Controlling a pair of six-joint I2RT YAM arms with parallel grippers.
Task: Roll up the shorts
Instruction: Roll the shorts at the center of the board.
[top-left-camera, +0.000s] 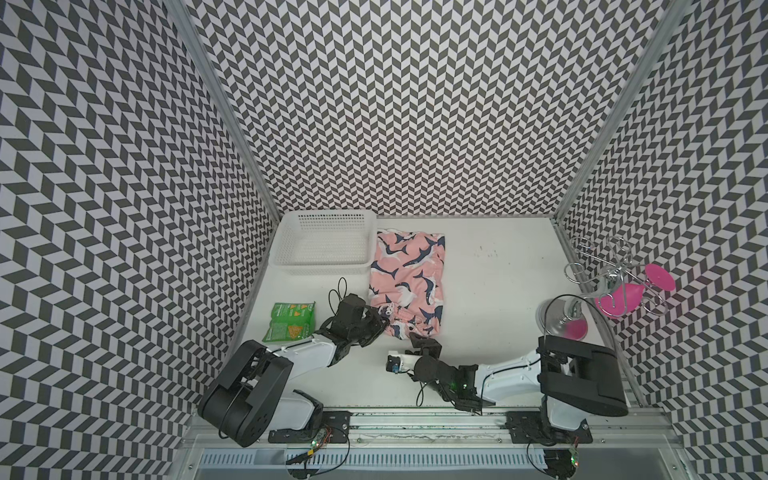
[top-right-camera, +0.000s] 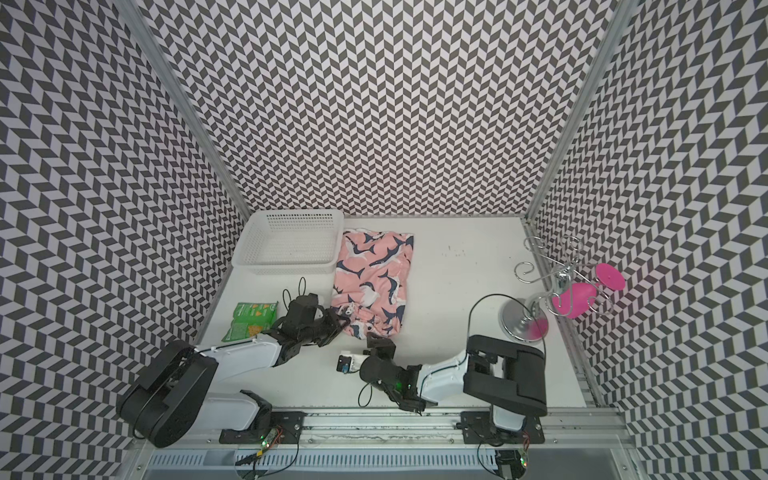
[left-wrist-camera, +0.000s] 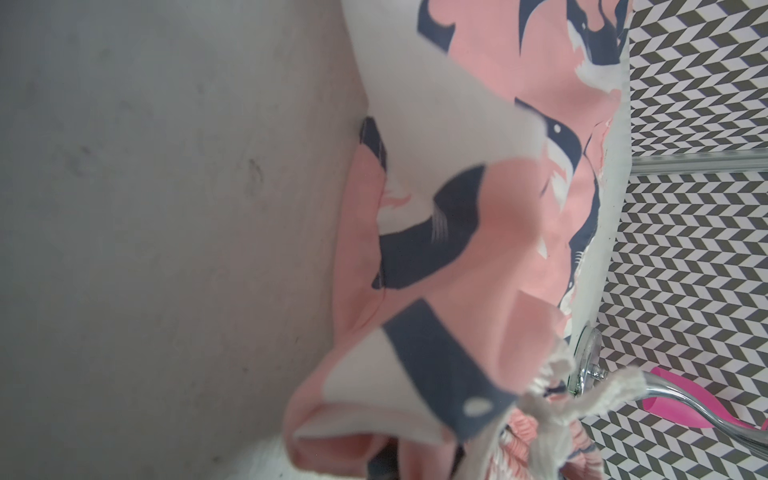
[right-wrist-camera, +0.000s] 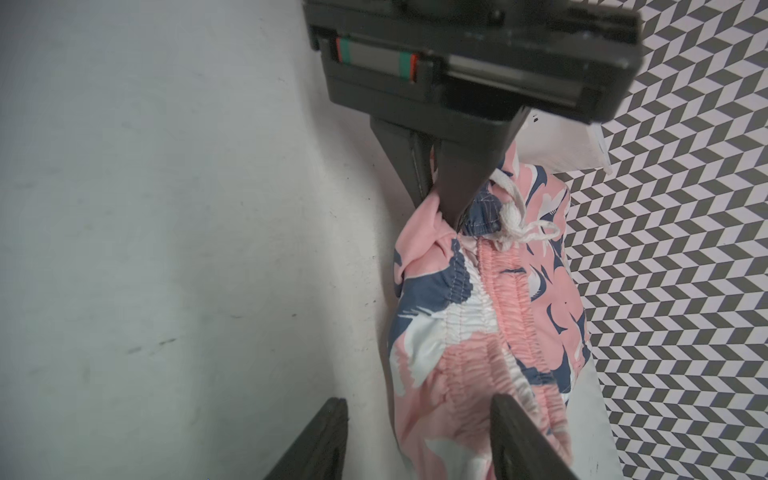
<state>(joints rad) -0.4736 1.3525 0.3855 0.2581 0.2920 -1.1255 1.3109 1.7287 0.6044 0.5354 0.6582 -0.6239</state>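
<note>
The pink shorts (top-left-camera: 405, 276) printed with navy-and-white sharks lie on the white table beside the basket, legs toward the back wall, in both top views (top-right-camera: 372, 276). The gathered waistband (right-wrist-camera: 490, 332) faces the arms and is bunched up. My left gripper (top-left-camera: 383, 321) is shut on the waistband's left corner, next to the white drawstring (right-wrist-camera: 513, 216). Seen from the right wrist, its dark fingers (right-wrist-camera: 457, 178) pinch the fabric. Fabric (left-wrist-camera: 457, 232) covers the middle of the left wrist view and hides those fingers. My right gripper (right-wrist-camera: 419, 440) is open and straddles the waistband's edge at the near right corner (top-left-camera: 415, 332).
A white perforated basket (top-left-camera: 322, 245) stands at the back left, touching the shorts. A green packet (top-left-camera: 291, 322) lies left of the left gripper. A chrome rack with pink cups (top-left-camera: 615, 299) stands at the right edge. Patterned walls enclose three sides.
</note>
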